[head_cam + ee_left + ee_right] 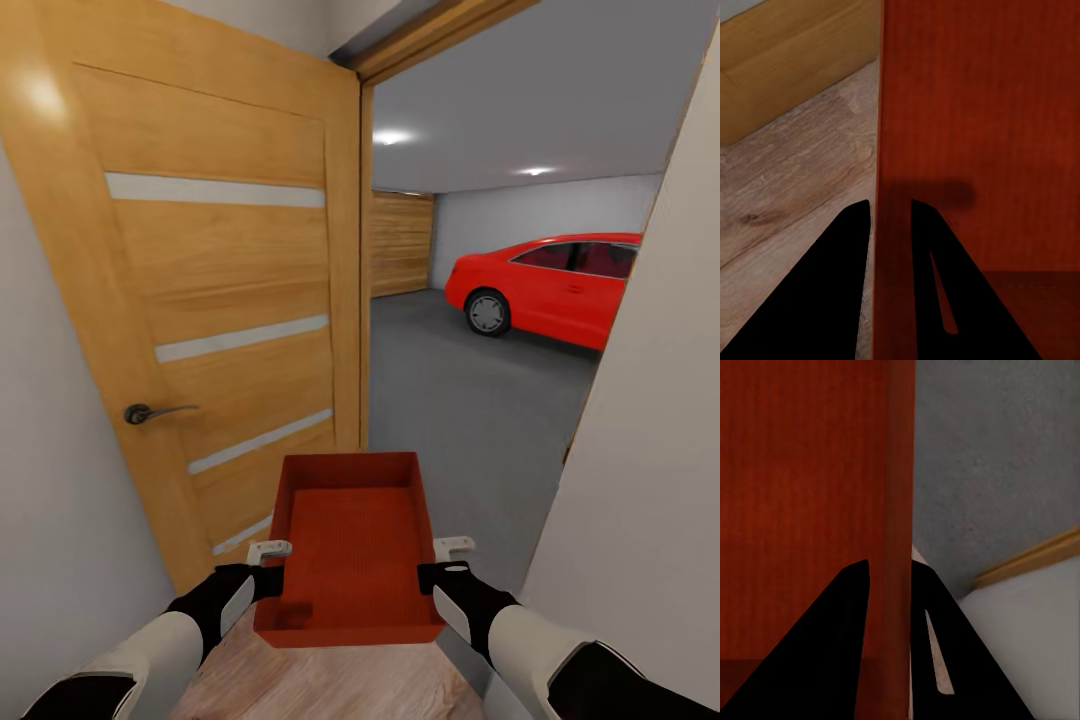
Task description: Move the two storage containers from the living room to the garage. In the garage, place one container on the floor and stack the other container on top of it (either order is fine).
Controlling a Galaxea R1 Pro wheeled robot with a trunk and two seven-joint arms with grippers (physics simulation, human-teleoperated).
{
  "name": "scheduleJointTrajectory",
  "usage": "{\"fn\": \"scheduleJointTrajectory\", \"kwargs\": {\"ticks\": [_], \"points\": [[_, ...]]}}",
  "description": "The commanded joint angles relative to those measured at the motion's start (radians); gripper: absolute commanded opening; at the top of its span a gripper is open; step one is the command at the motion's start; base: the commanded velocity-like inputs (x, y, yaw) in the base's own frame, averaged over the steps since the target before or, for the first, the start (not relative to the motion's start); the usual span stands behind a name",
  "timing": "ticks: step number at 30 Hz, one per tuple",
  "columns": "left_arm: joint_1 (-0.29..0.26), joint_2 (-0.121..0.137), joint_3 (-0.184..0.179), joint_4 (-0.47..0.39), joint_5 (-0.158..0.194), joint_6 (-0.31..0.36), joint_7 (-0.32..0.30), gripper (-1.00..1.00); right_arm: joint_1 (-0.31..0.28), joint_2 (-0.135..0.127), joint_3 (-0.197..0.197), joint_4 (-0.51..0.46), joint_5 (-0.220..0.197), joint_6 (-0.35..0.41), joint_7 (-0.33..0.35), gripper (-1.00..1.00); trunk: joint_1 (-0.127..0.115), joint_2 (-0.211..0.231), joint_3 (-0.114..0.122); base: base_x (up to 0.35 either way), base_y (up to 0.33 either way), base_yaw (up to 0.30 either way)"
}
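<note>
In the head view the robot stands at the open doorway to the garage [500, 400], carrying one storage container [350, 545] out in front of it at the threshold. The left gripper [268, 560] clamps the container's left wall and the right gripper [450, 558] its right wall, so the bin hangs level between the two arms, open side up and empty. One wooden door [215, 300] is swung open on the left, one red car [555, 285] is parked well inside, and the grey concrete floor [450, 400] lies just ahead, with light wood planks underfoot. The step in hand appears to be the carry into the garage; the next move probably calls for driving straight through the gap without clipping the door or the white wall on the right, then lowering the bin onto the concrete. One container is counted here.

In the left wrist view, two dark fingers [855, 285] straddle the container's wall [892, 150], one on each side, closed onto it, above wood planks.

In the right wrist view, two fingers [844, 645] likewise pinch the opposite wall [900, 510], over grey floor.
</note>
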Motion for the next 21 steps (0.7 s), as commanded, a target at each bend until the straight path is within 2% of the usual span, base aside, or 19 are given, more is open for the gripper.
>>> {"fn": "scheduleJointTrajectory", "kwargs": {"ticks": [1,8,18,21], "points": [[0.0,-0.001,0.002,-0.004,-0.024,-0.018,0.01,-1.0,0.0,0.002,0.037,0.0,-0.035,0.006,0.001,-1.0,0.001,-0.001,-0.001,0.221,0.225,-0.005],[0.0,0.0,0.002,-0.004,-0.024,-0.019,0.01,-1.0,0.0,0.002,0.038,0.0,-0.034,0.007,0.001,-1.0,0.001,-0.001,-0.001,0.206,0.202,-0.017],[0.0,0.0,0.002,-0.004,-0.024,-0.019,0.01,-1.0,0.0,0.002,0.037,0.0,-0.034,0.007,0.001,-1.0,0.001,-0.001,0.006,0.012,0.01,-0.206],[0.0,0.0,0.002,-0.004,-0.024,-0.019,0.01,-1.0,0.0,0.002,0.037,0.0,-0.034,0.007,0.001,-1.0,0.001,-0.001,0.007,0.0,0.0,-0.088]]}}
